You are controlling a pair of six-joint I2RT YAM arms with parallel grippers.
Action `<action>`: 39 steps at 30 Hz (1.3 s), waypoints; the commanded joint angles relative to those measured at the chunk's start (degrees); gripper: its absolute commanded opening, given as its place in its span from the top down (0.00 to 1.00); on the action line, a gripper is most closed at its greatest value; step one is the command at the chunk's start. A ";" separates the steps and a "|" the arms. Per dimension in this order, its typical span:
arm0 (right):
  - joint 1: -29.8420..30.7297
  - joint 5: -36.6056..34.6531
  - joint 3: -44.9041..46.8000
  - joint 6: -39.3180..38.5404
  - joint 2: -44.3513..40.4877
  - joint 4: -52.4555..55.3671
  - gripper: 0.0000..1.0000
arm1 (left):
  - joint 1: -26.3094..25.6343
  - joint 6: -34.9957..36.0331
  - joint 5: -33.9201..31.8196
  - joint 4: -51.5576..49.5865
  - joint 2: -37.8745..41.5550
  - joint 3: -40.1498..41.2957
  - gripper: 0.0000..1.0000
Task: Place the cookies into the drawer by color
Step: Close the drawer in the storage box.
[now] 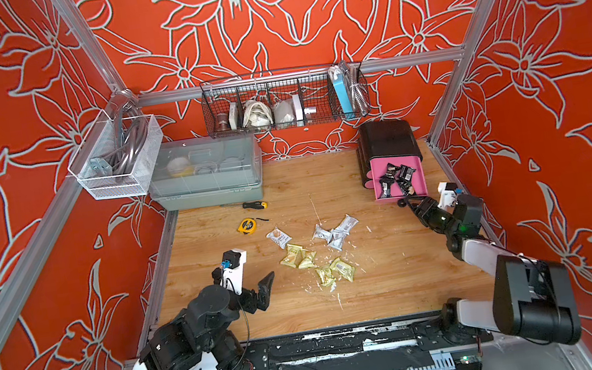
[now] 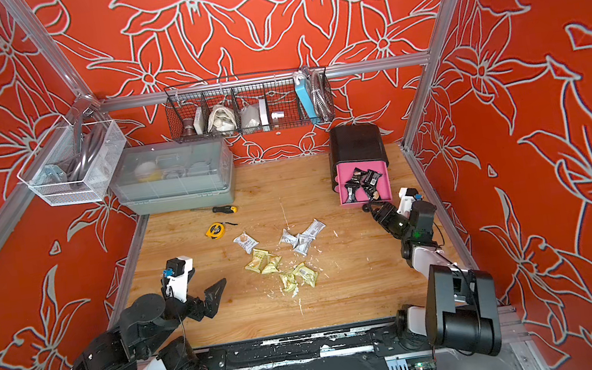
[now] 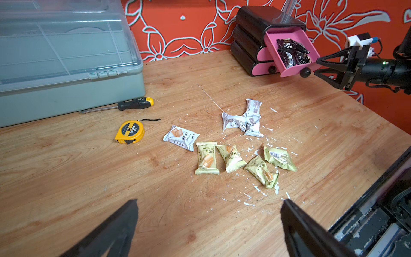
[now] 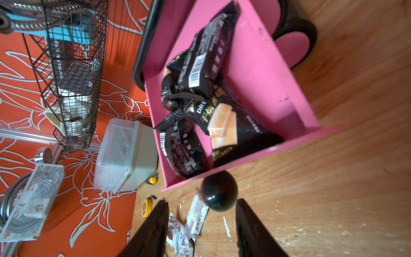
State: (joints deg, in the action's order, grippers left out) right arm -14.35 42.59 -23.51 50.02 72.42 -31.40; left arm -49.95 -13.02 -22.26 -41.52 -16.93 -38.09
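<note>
At top drawer (image 1: 418, 170), right gripper (image 4: 202, 201) part-open, jaws straddling knob (image 4: 219, 191) unclamped, likely to push it shut since black cookies (image 1: 397, 177) sit inside; white cookies (image 1: 334, 231), yellow-green cookies (image 1: 298, 257) loose on table (image 1: 379, 284); left gripper (image 3: 209, 200) wide open, empty

The left arm (image 1: 203, 317) lies low and folded at the near side, wrist roughly level. The left pincer (image 3: 209, 205) points forward with its jaws spread wide. The right arm (image 1: 530, 294) rises from its base, bends at the elbow and stretches forward along its own side, and the right pincer (image 4: 202, 202) has its jaws partly apart, not clamped.
</note>
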 commanded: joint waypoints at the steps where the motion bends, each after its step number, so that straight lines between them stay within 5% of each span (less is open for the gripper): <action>1: 0.37 0.31 -0.86 -2.86 0.81 3.24 0.43 | -0.21 0.60 0.43 0.56 -0.39 -0.94 0.01; 23: 2.97 2.38 -6.70 -1.46 11.42 -2.02 0.49 | -0.24 0.65 0.07 0.38 -0.30 -0.94 0.01; 39: 3.78 -0.36 -6.62 -3.39 7.47 1.78 0.68 | -0.24 0.71 0.15 0.56 -0.39 -0.94 0.01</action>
State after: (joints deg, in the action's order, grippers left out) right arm -11.29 43.57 -28.42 48.40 82.96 -30.96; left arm -49.95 -12.86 -22.17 -41.54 -16.95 -38.09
